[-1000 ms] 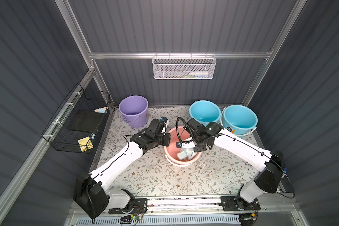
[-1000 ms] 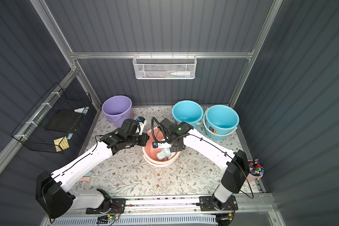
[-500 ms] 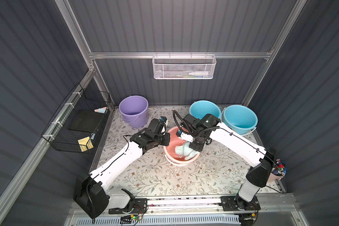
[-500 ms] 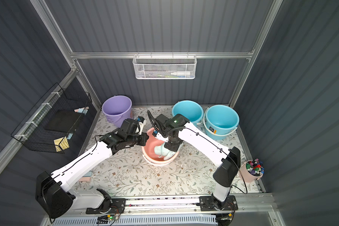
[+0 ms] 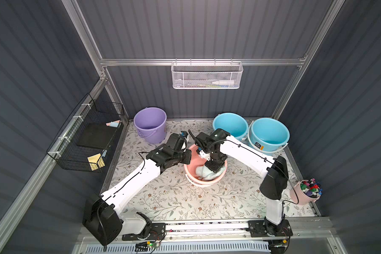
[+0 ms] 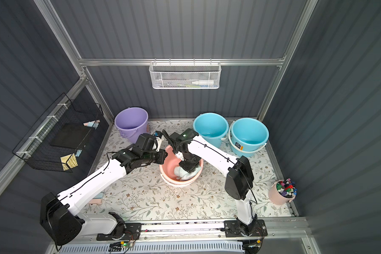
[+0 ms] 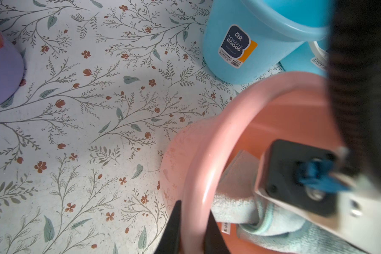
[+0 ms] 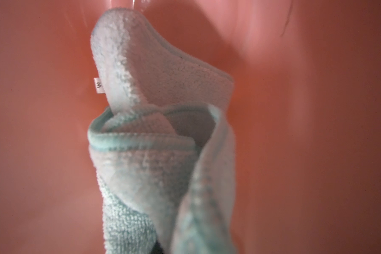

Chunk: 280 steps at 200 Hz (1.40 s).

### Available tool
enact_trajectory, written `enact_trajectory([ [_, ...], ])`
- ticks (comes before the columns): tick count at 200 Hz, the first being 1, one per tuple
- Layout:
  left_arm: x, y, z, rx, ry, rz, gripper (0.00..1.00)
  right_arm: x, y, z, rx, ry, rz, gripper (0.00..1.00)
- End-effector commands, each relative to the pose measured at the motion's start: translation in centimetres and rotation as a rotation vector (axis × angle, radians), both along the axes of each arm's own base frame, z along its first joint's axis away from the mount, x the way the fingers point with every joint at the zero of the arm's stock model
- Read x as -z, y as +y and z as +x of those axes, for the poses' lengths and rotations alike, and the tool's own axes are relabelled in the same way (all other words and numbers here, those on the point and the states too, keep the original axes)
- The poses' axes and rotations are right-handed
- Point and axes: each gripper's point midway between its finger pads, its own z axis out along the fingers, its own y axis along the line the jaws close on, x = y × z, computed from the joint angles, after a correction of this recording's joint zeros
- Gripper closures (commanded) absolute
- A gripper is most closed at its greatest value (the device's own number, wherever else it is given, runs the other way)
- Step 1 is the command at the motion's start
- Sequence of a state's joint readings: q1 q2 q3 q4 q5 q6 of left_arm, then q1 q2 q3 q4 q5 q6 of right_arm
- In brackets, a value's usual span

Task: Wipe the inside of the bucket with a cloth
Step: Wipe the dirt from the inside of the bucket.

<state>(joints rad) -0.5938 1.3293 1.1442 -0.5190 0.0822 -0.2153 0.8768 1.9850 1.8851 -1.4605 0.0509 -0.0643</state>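
The pink bucket stands mid-table in both top views. My left gripper is shut on its rim, one black finger outside the wall and one inside. The pale aqua cloth lies bunched on the bucket's bottom. My right gripper reaches down into the bucket and is shut on the cloth. The cloth hides its fingertips in the right wrist view, where it trails over the bucket's pink inside. The left wrist view also shows the cloth under the right wrist.
A purple bucket stands at the back left. Two blue buckets stand at the back right, close behind the right arm. A small pink cup of coloured bits sits at the right edge. A black wire basket hangs on the left wall.
My right arm's elbow has swung inward toward the bucket. Its gripper has turned inside the bucket and dragged the cloth a little. The left arm has stayed on the rim.
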Motion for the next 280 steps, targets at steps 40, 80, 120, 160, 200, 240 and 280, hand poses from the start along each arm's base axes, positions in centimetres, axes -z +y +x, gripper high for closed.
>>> enact_trajectory([
  [40, -2.9, -0.5, 0.5, 0.011, -0.068, -0.062, 1.0, 4.9, 1.7, 1.0, 0.074, 0.055, 0.005, 1.0],
  [80, -2.8, -0.5, 0.6, 0.006, -0.064, -0.057, 1.0, 8.4, 2.3, 1.8, 0.087, 0.051, -0.009, 1.0],
  [120, -2.7, -0.6, 0.8, 0.002, -0.061, -0.058, 1.0, 11.7, 2.6, 2.1, 0.118, 0.045, -0.002, 1.0],
  [160, -2.6, -0.6, 0.7, -0.001, -0.059, -0.06, 1.0, 14.3, 2.8, 1.3, 0.164, 0.075, 0.02, 1.0],
  [200, -2.4, -0.3, 0.7, -0.013, -0.059, -0.053, 1.0, 12.1, 2.9, 1.7, 0.178, 0.035, 0.055, 1.0],
  [240, -2.6, -0.1, 0.7, -0.02, -0.063, -0.055, 1.0, 5.6, 2.8, 1.4, 0.2, -0.013, 0.137, 1.0],
  [280, -2.6, -0.1, 0.6, -0.019, -0.065, -0.06, 1.0, -0.6, 2.0, 0.5, 0.23, -0.062, 0.225, 1.0],
])
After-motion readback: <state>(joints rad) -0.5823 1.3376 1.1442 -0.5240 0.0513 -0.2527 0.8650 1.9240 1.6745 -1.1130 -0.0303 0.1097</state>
